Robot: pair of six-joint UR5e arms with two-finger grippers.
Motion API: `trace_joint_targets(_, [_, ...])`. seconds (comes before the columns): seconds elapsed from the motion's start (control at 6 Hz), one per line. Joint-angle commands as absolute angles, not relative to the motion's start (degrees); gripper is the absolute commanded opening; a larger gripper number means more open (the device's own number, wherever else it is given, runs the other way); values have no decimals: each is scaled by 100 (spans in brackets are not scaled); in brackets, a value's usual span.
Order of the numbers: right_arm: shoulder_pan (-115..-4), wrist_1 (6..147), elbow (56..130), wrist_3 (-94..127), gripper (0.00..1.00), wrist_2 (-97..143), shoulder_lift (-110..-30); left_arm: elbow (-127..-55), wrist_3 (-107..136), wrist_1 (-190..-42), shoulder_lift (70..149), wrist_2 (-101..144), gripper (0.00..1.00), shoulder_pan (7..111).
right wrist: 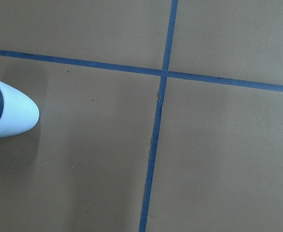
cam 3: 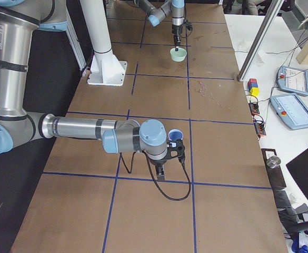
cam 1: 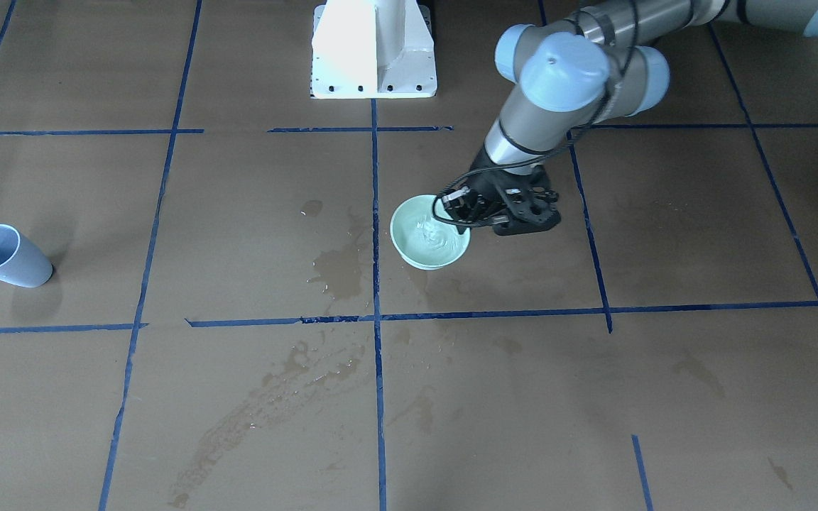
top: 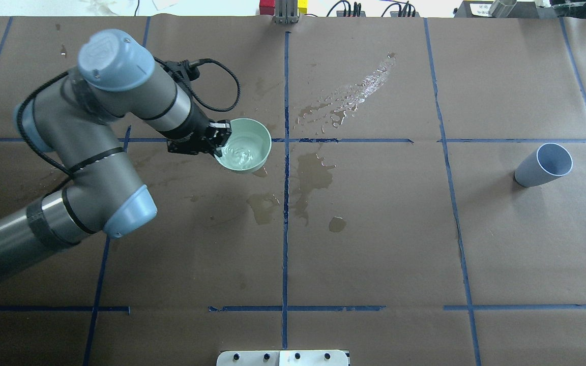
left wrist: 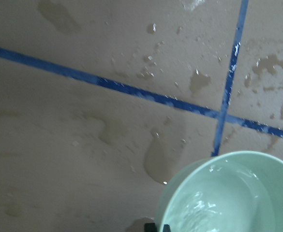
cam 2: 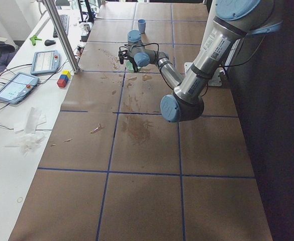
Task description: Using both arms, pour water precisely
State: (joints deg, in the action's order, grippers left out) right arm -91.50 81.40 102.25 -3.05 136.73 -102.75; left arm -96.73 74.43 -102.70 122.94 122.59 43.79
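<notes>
The water [top: 242, 154] is a rippled, glossy sheen inside a mint-green bowl [top: 261, 133], left of centre in the overhead view. The left arm [top: 120, 96] bends in from that view's left edge, its left gripper [top: 220, 138] clamped on the bowl's rim. The right arm [cam 3: 85, 128] lies low across the exterior right view's middle.

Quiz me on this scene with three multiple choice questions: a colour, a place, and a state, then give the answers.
1. What colour is the bowl?
A) red
B) pale green
C) black
2. Where is the cup?
A) inside the bowl
B) on the table, on the robot's right, far from the bowl
C) stacked on another cup
3. What is the left hand doing?
A) hanging open in the air
B) pressing flat on the table
C) gripping the bowl's rim
Answers: B, the plastic is mint green; B, the overhead view shows it alone there; C, it is shut on the rim, with water glinting inside.
</notes>
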Motion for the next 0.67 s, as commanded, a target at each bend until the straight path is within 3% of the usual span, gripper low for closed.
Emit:
trace_joint_targets(0.0, [-9149,8139,10213,-360,100,13693,-10283,-9791,6063,-10301,11614,12856,0,5164])
trace_joint_targets(0.5, [-9149,8147,10222,-369,100,13693,-10283,-9721,3560,-10546,10174,14051,0,6570])
